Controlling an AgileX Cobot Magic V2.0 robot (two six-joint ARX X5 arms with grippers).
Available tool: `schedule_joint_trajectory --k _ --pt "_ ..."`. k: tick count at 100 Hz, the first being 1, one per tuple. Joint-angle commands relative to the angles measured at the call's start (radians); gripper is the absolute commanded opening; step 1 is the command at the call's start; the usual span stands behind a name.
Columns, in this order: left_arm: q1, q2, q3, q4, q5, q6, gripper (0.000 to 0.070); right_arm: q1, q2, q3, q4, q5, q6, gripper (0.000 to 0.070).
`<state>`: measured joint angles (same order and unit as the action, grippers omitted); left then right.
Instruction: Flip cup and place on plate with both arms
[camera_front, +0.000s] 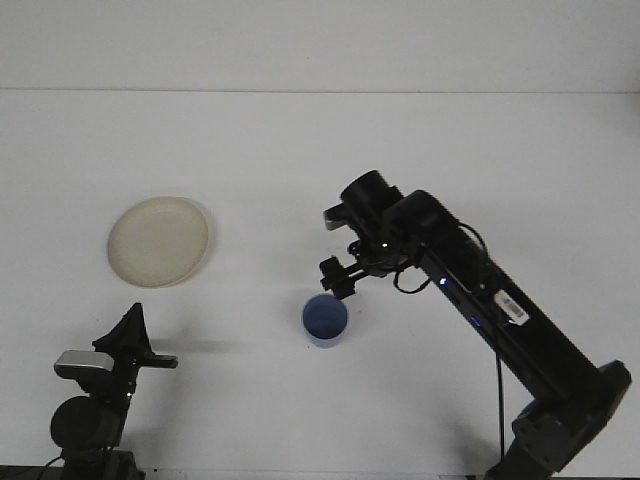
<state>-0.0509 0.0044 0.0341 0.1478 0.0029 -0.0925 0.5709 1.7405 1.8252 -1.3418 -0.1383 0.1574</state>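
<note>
Blue cup (325, 320) upright on the white tabletop (320, 160), mouth up, near the front centre, standing free with nothing touching it

Cream plate (159, 241) flat on the tabletop well to the left of the cup and a little farther back, nothing on it

Right gripper (337, 277) hanging just above and to the right of the cup, apart from it, holding nothing; black arm slanting up from the lower right corner, white label on its side, small green and blue lights lit near the wrist. Fingers too small and dark against the wrist to judge, so cannot tell whether spread or pressed together

Left gripper (132, 335) low at the front left, well apart from both cup and plate, pointing up and back toward the plate; black fingers drawn to a single point, pressed together, pinching nothing. Grey camera block just below it
</note>
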Motion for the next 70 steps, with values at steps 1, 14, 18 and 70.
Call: schedule_joint_trajectory --k 1,14,18,70 --pt "-0.003 -0.001 -0.019 0.010 0.002 0.001 0.0011 -0.050 -0.016 0.028 -0.028 0.006 -0.040 0.0541" --pt "-0.003 -0.001 -0.019 0.011 0.001 0.001 0.0011 -0.172 -0.076 0.024 -0.028 0.006 -0.062 0.0541" --pt "-0.003 -0.001 -0.019 0.011 0.001 0.001 0.0011 -0.209 -0.095 0.020 -0.028 0.006 -0.068 0.0541" --pt "-0.003 -0.001 -0.019 0.011 0.001 0.001 0.0011 -0.597 -0.522 -0.402 0.192 0.007 -0.111 0.0541"
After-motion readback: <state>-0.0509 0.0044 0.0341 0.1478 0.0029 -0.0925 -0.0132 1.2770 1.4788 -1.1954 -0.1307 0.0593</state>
